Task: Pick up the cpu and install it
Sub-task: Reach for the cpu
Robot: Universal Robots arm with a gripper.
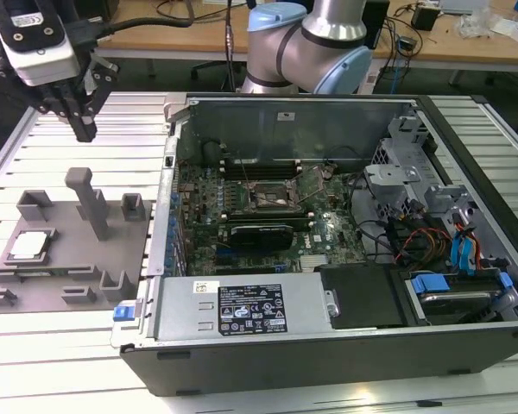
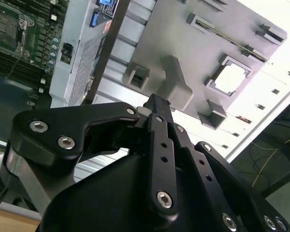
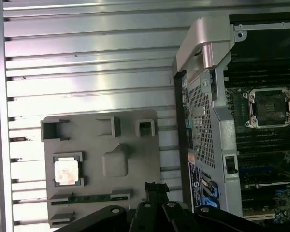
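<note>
So at this point the small flat square cpu with the pale silvery top [image 1: 30, 246] hadn't been picked up yet. It sat in its square pocket on the grey plastic fixture plate [image 1: 73, 246], on the exterior view's left, well apart from the open black computer case [image 1: 328, 103]. The black-fingered gripper [image 1: 84, 128] hung above the plate's far edge, near the tall grey post [image 1: 91, 203]. As far as I could tell its fingers were pressed together with nothing between them. The square metal-framed socket [image 1: 272, 197] on the green motherboard looked empty. I'd call this the approach for the pick, with basically nothing of the task done. My guess is the grab calls for spreading those fingers, getting squarely over the pocket and coming down straight so the pocket walls and the post don't get clipped
</note>
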